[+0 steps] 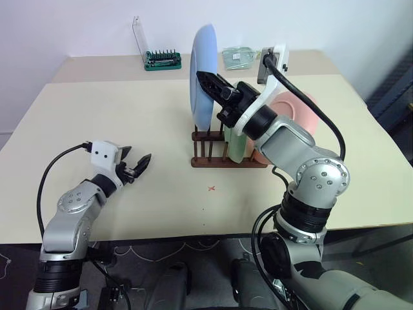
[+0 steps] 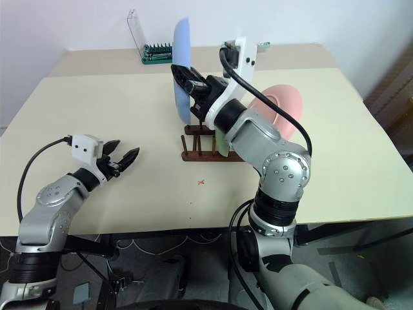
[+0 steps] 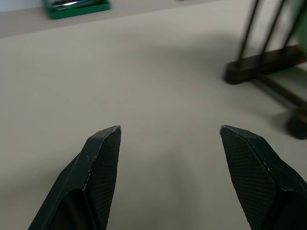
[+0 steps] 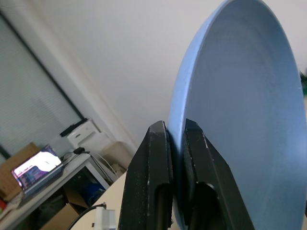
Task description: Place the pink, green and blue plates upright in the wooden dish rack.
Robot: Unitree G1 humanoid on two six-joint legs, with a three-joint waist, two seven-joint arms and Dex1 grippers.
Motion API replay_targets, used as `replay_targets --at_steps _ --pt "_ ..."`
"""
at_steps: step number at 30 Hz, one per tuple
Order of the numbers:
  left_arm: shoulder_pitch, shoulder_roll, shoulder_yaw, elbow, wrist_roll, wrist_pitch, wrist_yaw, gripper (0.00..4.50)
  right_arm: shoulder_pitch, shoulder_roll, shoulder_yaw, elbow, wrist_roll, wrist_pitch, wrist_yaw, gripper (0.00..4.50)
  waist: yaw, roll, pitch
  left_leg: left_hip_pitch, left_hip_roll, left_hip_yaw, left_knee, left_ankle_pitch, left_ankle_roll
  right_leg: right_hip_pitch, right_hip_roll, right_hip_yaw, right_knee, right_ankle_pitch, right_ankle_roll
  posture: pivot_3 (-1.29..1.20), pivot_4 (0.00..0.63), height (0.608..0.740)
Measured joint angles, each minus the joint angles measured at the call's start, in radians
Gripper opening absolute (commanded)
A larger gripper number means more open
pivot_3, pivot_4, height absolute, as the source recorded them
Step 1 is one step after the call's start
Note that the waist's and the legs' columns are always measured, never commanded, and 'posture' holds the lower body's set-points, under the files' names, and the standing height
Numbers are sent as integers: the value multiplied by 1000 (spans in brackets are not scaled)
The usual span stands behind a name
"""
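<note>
My right gripper [image 1: 200, 76] is shut on the rim of the light blue plate [image 1: 203, 45], holding it upright on edge above the left end of the wooden dish rack [image 1: 208, 159]. In the right wrist view the two fingers [image 4: 152, 158] pinch the blue plate's [image 4: 240, 120] edge. The pale green plate [image 1: 235, 147] stands upright between the rack's pegs. Beside it, at the rack's right end, the pink plate [image 1: 298, 108] leans, partly hidden by my right arm. My left gripper [image 1: 137, 161] hovers open and empty low over the table, left of the rack.
A green tool holder [image 1: 162, 60] with a raised clear lid stands at the back of the table, and a clear packet [image 1: 237, 58] lies to its right. A small red cross mark [image 1: 211, 188] is on the beige table [image 1: 129, 110] in front of the rack.
</note>
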Motion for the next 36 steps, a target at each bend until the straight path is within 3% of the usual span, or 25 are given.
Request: replay_targets --at_steps 18,19,20,25,33,36 --pt "68 41 -86 -76 28 2 -112 3350 19 -30 9 66 167 55 -197 0 -20 3 0 0 2 0 0 0 1 0 1 0 0 0 0 0 150 740" --pt "69 40 -86 -76 31 2 -112 3410 19 -35 12 68 172 55 -200 748 -20 3 0 0 2 0 0 0 1 0 1 0 0 0 0 0 150 740" --pt "71 40 -87 -76 34 2 -112 3410 19 -40 14 68 176 54 -200 1063 -20 3 0 0 2 0 0 0 1 0 1 0 0 0 0 0 150 740" --pt "75 31 -105 -76 46 0 -114 3410 13 -96 56 66 163 29 -161 3495 -20 3 1 0 2 0 0 0 1 0 1 0 0 0 0 0 150 740" --pt "74 19 -109 -74 53 -5 -115 3410 -44 -323 218 -9 -38 -87 69 3495 -21 3 1 0 2 1 0 -1 1 1 1 -1 -1 0 0 0 150 740" --pt "68 10 -116 -57 63 -16 -116 3410 -52 -457 252 -32 -129 -169 202 3495 -15 4 1 -1 2 1 0 -1 1 1 1 -1 -2 0 0 0 150 740"
